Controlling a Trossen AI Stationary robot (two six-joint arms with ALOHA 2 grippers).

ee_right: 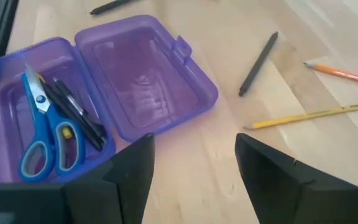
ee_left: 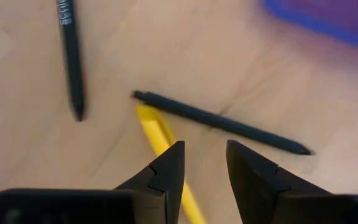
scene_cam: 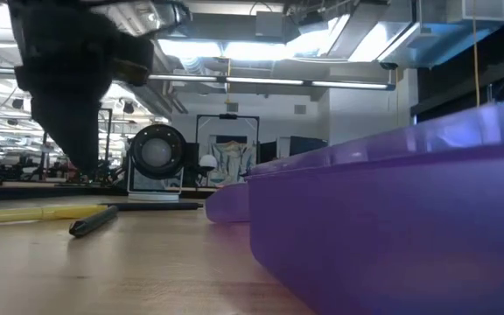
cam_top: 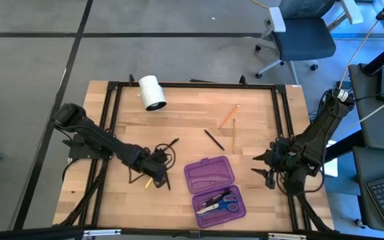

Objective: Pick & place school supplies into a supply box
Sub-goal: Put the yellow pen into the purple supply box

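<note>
From above, the left gripper sits low over the table, left of the purple box, but the pens beneath it are hard to tell apart there. Its wrist view shows them: a yellow pen runs under the left finger, a black pen lies just ahead of the tips, and another black pen lies apart. The fingers stand narrow with part of the yellow pen showing between them, gripping nothing.

The right gripper waits wide and empty, right of the box. Its wrist view shows the blue scissors and dark pens in one half; the other half is bare. Beyond lie a grey pen, a yellow pencil and an orange pencil.

The low view shows mostly the box wall. A white roll lies at the table's far edge.
</note>
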